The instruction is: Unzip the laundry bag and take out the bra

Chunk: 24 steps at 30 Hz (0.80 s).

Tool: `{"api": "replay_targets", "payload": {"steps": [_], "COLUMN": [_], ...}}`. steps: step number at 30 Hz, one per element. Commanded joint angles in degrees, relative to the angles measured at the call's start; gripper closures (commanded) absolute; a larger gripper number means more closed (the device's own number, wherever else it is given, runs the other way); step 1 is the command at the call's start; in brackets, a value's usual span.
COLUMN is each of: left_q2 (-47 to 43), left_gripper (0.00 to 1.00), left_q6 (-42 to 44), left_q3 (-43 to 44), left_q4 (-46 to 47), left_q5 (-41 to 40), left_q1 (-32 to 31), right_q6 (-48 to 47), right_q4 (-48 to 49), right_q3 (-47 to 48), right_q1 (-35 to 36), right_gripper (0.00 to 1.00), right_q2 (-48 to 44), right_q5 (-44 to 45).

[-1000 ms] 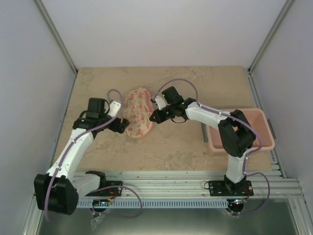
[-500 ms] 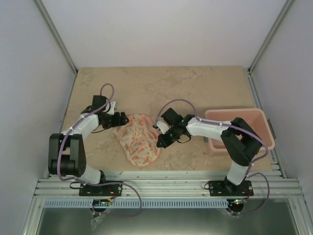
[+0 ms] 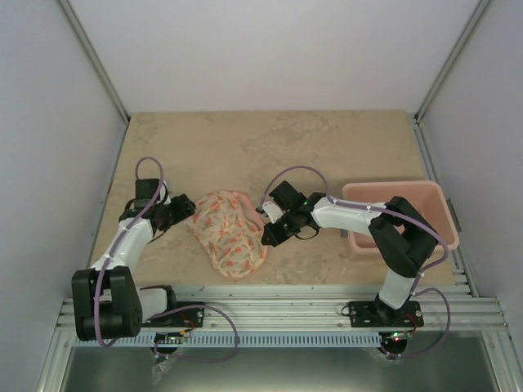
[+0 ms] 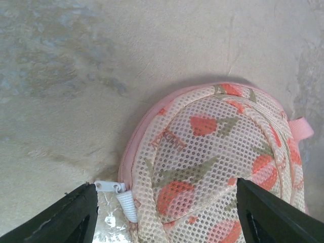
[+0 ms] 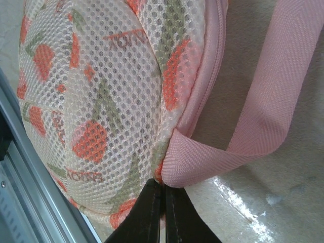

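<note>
The right gripper is pinching the laundry bag at its pink loop — the left gripper, hanging open, should be closing squarely on its white zip pull

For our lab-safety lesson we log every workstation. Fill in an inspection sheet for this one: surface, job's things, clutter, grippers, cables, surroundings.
Surface: beige mottled table top.
Job's things: laundry bag lies flat and its zip looks shut, with the white zip pull at its end; bra not seen.
Clutter: pink tub at the right edge.
Grippers: left gripper open, astride the zip-pull end; right gripper shut on the bag's rim beside its pink loop.
Cables: purple cables loop over both arms, off the bag.
Surroundings: white walls; metal rail at the near edge.
</note>
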Motion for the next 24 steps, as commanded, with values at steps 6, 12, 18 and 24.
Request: {"api": "replay_targets", "payload": {"steps": [6, 12, 18, 24], "left_q2": [0.77, 3.44, 7.06, 3.09], "left_gripper": [0.27, 0.34, 0.56, 1.0], "left_q6": [-10.51, -11.57, -8.91, -8.66], "left_q3": [-6.93, -9.74, -10.1, -10.25], "left_q4": [1.68, 5.78, 8.73, 12.05], "left_q5": [6.04, 5.71, 4.95, 10.17], "left_q1": [0.47, 0.48, 0.16, 0.15], "right_q6": [0.75, 0.22, -0.06, -0.64], "right_q4": [1.16, 0.46, 0.98, 1.12], "right_q3": [1.2, 1.55, 1.54, 1.02], "right_q1": [0.16, 0.09, 0.13, 0.12], "right_gripper": [1.0, 1.0, 1.0, 1.0], "right_q2": [0.95, 0.51, 0.45, -0.99], "right_q5": [0.94, 1.67, 0.81, 0.57]}}
